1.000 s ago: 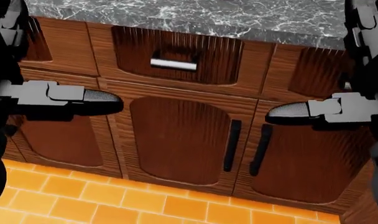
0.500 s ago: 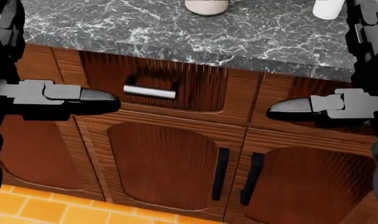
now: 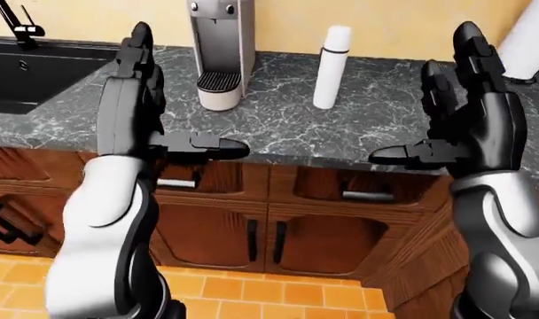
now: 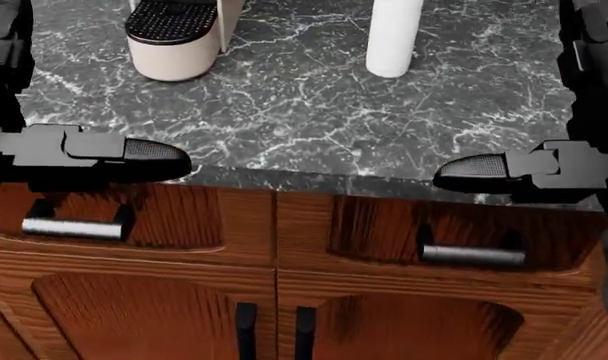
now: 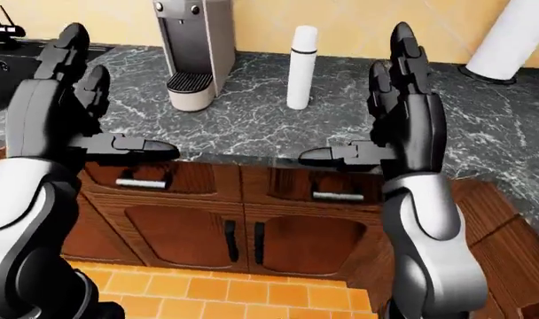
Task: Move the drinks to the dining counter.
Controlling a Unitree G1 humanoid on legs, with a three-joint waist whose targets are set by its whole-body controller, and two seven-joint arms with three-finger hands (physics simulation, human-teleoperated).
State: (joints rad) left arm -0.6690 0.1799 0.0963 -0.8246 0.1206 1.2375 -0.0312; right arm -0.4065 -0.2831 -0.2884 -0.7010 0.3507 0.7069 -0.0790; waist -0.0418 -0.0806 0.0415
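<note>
A white drink bottle (image 3: 330,66) stands upright on the dark marble counter (image 3: 278,126), right of a coffee machine (image 3: 220,53). The head view shows the same bottle (image 4: 394,34) at its top edge. Both hands are raised over the counter's near edge, palms facing each other, apart from the bottle. My left hand (image 3: 154,113) is open, its fingers upright and its thumb pointing right. My right hand (image 3: 438,113) mirrors it, open and holding nothing. The bottle stands farther in, between the two hands.
A black sink (image 3: 26,70) with a tap lies at the left of the counter. A white roll (image 5: 509,40) stands at the top right. Brown wooden cabinets (image 3: 314,232) with drawer handles sit below, over an orange tiled floor (image 3: 252,292).
The camera has moved: the whole picture has shifted down, from cabinet doors and floor to the counter top, with the coffee machine and bottle now showing. Both hands keep their open pose.
</note>
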